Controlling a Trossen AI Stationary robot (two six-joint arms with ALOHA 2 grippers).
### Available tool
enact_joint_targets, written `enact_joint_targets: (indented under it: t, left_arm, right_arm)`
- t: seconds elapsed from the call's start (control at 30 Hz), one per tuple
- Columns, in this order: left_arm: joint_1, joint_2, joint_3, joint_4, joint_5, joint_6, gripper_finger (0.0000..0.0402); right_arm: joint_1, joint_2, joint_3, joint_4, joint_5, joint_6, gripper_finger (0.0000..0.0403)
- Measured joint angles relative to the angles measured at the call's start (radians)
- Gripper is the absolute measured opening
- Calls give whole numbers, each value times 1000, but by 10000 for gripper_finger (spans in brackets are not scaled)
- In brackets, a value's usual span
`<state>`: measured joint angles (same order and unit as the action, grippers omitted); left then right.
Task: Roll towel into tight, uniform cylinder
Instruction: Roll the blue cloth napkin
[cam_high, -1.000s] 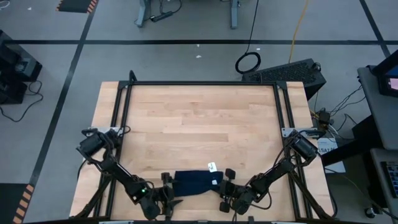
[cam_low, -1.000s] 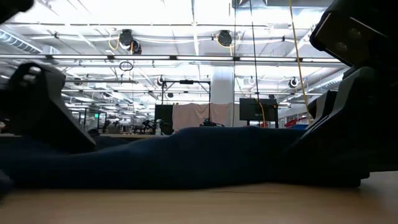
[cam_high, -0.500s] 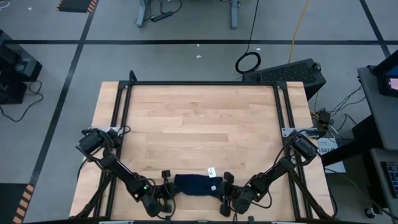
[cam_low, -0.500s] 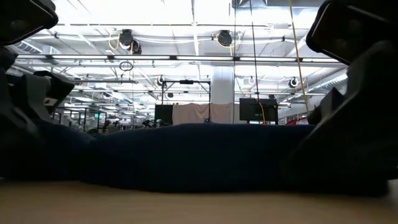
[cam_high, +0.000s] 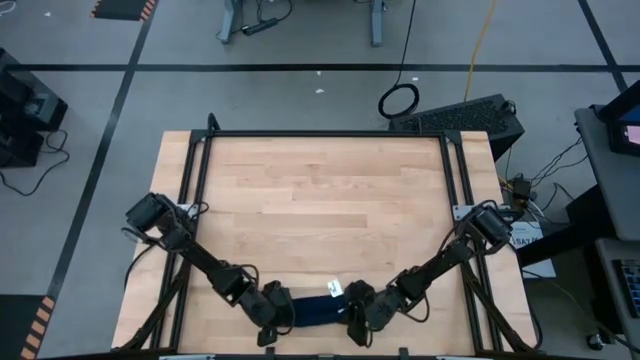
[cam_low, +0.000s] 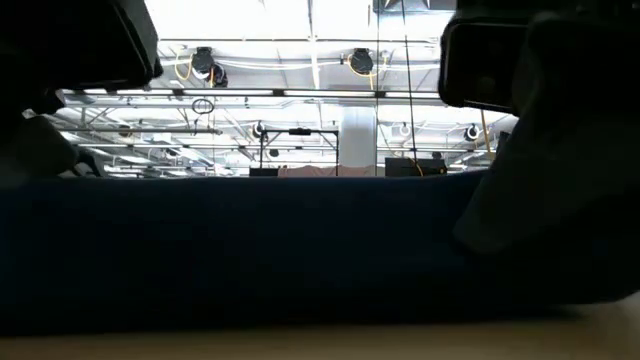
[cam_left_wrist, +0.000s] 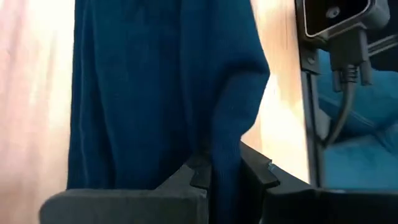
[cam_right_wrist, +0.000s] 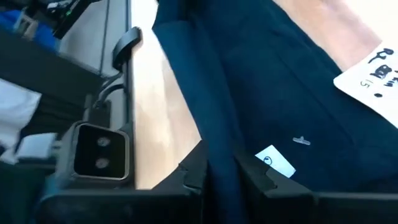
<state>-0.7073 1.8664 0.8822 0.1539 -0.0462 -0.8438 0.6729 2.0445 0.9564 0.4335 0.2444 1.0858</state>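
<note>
The dark navy towel (cam_high: 316, 311) lies as a narrow bunched strip near the table's near edge, with a white tag (cam_high: 335, 289) at its far right side. My left gripper (cam_high: 279, 313) is shut on its left end and my right gripper (cam_high: 352, 312) on its right end. In the low view the towel (cam_low: 300, 255) fills the width as a tall dark band between both arms. The right wrist view shows a white paper tag (cam_right_wrist: 368, 73) and a small white label (cam_right_wrist: 276, 162) on the cloth. My left gripper pinches a raised fold of the towel's left end (cam_left_wrist: 227, 163) between its two fingers (cam_left_wrist: 199, 177), slanting down from the table's left. The cloth beyond the fold runs on over the table, slack. My right gripper pinches a raised ridge of cloth at the towel's right end (cam_right_wrist: 221, 163) between its two fingers (cam_right_wrist: 263, 175), slanting down from the table's right. One layer or several, I cannot tell. The cloth beyond it lies on the table.
The bare wooden table (cam_high: 320, 200) stretches far behind the towel, framed by black rails (cam_high: 196, 190). The table's near edge lies just past the towel. In the right wrist view a camera mount (cam_right_wrist: 99, 149) sits beside the table's edge.
My left gripper has shut on the towel's left end. Both grippers have moved a little toward the table's near edge and rolled their wrists. The towel has drawn in from a wider patch to a narrow strip and stands taller in the low view.
</note>
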Motion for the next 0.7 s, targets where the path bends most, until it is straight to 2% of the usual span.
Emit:
enact_joint_targets:
  t: [0.1, 0.23, 0.4, 0.53, 0.7]
  left_arm:
    - [18, -3, -4, 2, 74, -15, 42]
    - [29, -5, -5, 18, 117, -15, 42]
    - [37, -6, -5, 21, 124, -16, 42]
    - [39, -6, -6, 17, 140, -16, 42]
    - [50, -6, -8, 18, 169, -40, 42]
  right_arm:
    - [-20, -7, 0, 9, -74, 13, 38]
    - [-25, -15, 1, 13, -140, -21, 38]
    - [-23, -25, -1, 2, -135, -109, 47]
    - [-16, -29, -3, -29, -126, -241, 86]
    - [5, -48, -3, -82, -58, -376, 154]
